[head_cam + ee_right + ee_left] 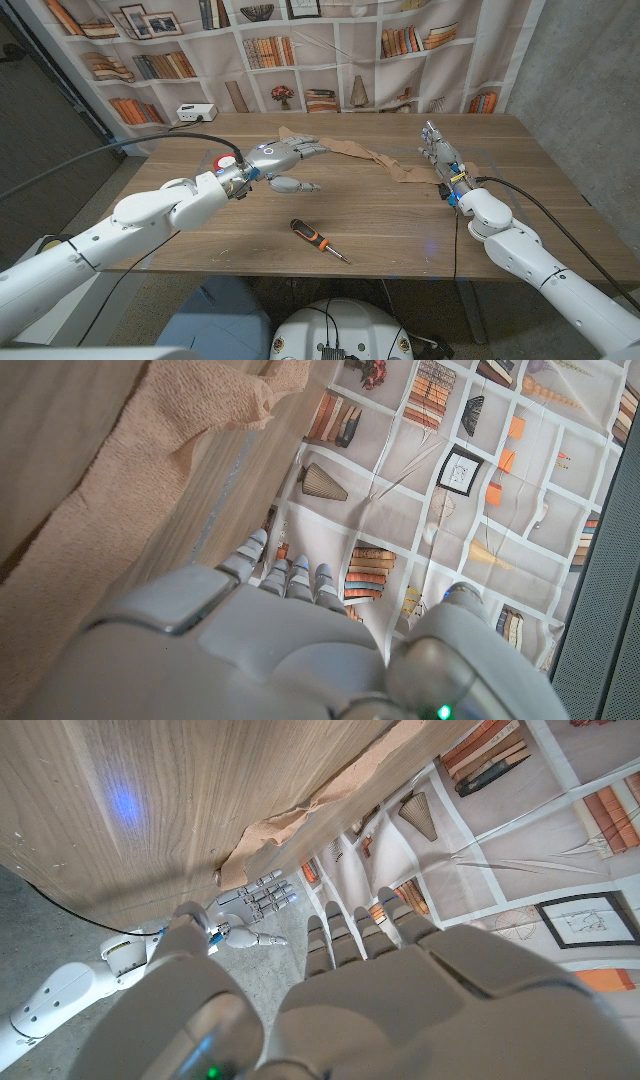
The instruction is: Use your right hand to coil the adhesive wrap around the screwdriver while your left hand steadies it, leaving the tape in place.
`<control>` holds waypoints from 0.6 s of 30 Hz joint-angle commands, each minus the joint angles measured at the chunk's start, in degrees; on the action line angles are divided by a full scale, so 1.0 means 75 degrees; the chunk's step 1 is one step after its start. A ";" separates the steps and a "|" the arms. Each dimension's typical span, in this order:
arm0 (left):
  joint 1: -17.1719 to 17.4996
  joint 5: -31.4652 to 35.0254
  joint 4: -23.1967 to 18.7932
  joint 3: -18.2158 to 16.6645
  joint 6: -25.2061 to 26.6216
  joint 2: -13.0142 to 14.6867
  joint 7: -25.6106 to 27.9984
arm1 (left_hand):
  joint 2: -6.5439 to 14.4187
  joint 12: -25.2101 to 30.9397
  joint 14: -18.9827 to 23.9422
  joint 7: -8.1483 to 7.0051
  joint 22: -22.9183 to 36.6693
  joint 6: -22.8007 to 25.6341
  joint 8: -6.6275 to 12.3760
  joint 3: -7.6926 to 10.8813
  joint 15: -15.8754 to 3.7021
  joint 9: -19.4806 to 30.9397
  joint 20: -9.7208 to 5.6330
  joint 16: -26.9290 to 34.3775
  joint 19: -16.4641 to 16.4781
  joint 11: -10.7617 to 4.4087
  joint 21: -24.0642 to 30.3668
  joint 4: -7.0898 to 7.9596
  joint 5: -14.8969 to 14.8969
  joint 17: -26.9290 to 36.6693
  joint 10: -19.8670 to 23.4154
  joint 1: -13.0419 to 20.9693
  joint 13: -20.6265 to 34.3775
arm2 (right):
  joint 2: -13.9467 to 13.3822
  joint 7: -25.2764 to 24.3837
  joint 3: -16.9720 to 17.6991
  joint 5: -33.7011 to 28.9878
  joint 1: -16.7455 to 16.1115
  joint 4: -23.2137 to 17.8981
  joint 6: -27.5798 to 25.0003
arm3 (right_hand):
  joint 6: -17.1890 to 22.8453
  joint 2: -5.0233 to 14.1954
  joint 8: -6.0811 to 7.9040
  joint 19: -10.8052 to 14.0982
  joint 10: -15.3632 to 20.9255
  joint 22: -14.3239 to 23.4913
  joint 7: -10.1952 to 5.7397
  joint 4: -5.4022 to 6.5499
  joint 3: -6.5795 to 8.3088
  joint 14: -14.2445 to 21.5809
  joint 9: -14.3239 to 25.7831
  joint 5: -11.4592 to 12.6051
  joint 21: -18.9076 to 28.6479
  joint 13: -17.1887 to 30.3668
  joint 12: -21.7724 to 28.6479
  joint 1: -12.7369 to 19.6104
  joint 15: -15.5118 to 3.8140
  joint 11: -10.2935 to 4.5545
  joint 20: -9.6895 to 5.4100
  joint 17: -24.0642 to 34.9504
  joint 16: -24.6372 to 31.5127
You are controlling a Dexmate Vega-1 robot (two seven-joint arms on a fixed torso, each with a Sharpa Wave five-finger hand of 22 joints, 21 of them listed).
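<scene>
head view: your left hand [283,153] reaches in over the far middle of the wooden table [400,225], fingers stretched out and apart, nothing in its grasp, its fingertips over the left end of the tan adhesive wrap [365,154]. the wrap lies unrolled as a long crumpled strip across the far part of the table, running from your left hand to your right hand [438,152], which stands near the wrap's right end with fingers extended toward the backdrop; from here you cannot tell whether it touches the wrap, and it holds nothing. the screwdriver [319,240], black and orange in the handle, lies alone on the near middle of the table, well apart from both hands and from the wrap, its tip pointing toward your right. a bookshelf-printed backdrop [330,50] hangs behind the table. left wrist view: your left hand [380,960] shows straight, spread fingers holding nothing; the wrap [300,830] lies along the table edge beyond them, and your right hand [250,910] appears farther off, fingers likewise apart. right wrist view: your right hand [270,620] shows extended fingers just beside the wrap [130,480], gripping nothing.
</scene>
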 commanded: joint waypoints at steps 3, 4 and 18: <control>-0.0109 0.0263 -0.0288 -0.0038 -0.0002 0.0205 -0.0409 | 0.0020 0.0037 0.0010 -0.0032 0.0002 0.0091 0.0018 0.0015 -0.0056 0.0024 -0.0025 0.0004 0.0000 0.0003 -0.0011 0.0024 0.0039 0.0016 0.0094 0.0131 0.0031 | -0.0027 0.0098 0.0027 0.0070 0.0039 0.0145 0.0002 | -0.0023 0.0020 0.0027 -0.0027 -0.0018 0.0036 -0.0044 -0.0053 0.0035 -0.0177 0.0035 -0.0003 0.0048 0.0040 0.0037 0.0065 -0.0033 -0.0014 0.0064 0.0010 0.0039; -0.0094 0.0248 -0.0312 -0.0056 -0.0009 0.0231 -0.0440 | 0.0020 0.0037 0.0013 -0.0034 0.0002 0.0098 0.0020 0.0017 -0.0052 0.0025 -0.0028 0.0004 0.0001 -0.0003 -0.0011 0.0025 0.0041 0.0016 0.0097 0.0142 0.0031 | -0.0015 0.0083 0.0039 0.0094 0.0033 0.0145 -0.0003 | -0.0026 0.0021 0.0026 -0.0027 -0.0019 0.0035 -0.0044 -0.0054 0.0035 -0.0177 0.0035 -0.0003 0.0048 0.0040 0.0037 0.0066 -0.0033 -0.0016 0.0066 0.0010 0.0039; -0.0137 0.1027 -0.0382 0.0042 -0.0037 0.0385 -0.0604 | -0.0026 0.0081 0.0217 -0.0037 0.0005 0.0190 0.0030 -0.0003 -0.0116 0.0027 -0.0040 0.0065 0.0020 -0.0043 -0.0002 0.0062 0.0049 0.0019 0.0274 0.0265 0.0043 | -0.0021 0.0172 0.0046 0.0142 0.0031 0.0253 0.0064 | -0.0056 0.0040 0.0012 -0.0070 -0.0040 0.0036 -0.0106 -0.0068 0.0028 -0.0250 0.0036 -0.0009 0.0034 0.0044 0.0032 0.0066 0.0033 -0.0073 0.0092 0.0016 0.0021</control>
